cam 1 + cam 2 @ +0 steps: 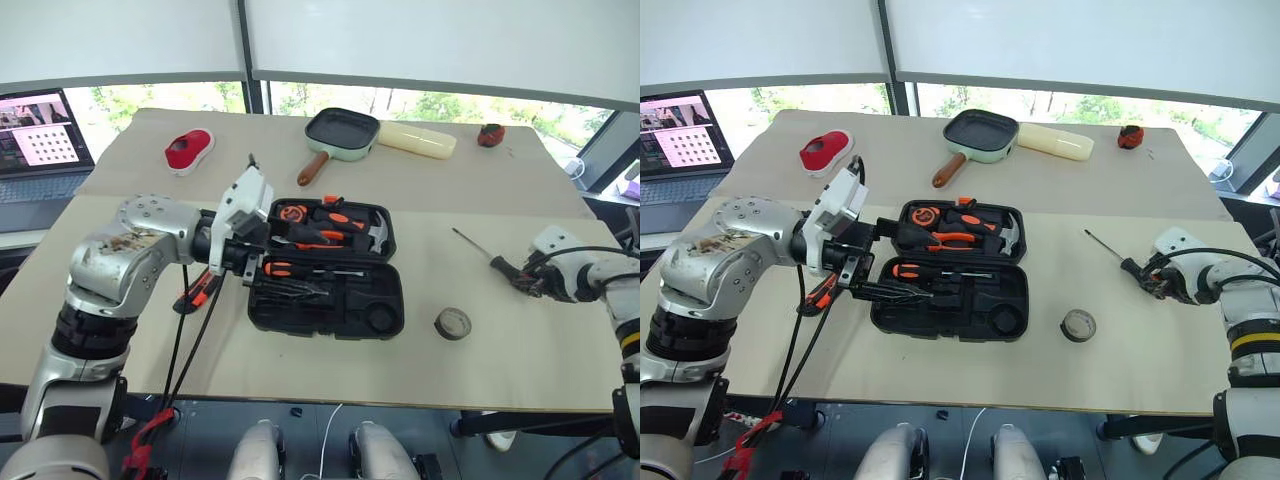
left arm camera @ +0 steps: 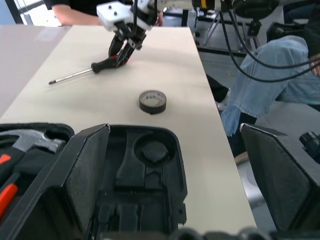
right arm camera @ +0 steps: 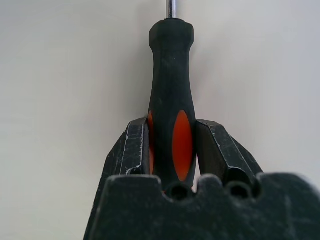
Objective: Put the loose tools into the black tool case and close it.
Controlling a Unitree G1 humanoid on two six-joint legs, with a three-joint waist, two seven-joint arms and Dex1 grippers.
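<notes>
Screwdriver (image 3: 170, 100) handle is pinched near its butt by right gripper (image 3: 172, 145), left gripper (image 2: 170, 170) gaping empty; tip could swing.

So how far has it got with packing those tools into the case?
Partly done. The black tool case lies open on the table with several orange-handled tools already seated inside. In hand: the right gripper has closed on the handle of a screwdriver lying on the table. Left: the roll of tape, an orange-and-black tool beside the left arm, then closing the lid. The left gripper hovers open over the case.
</notes>
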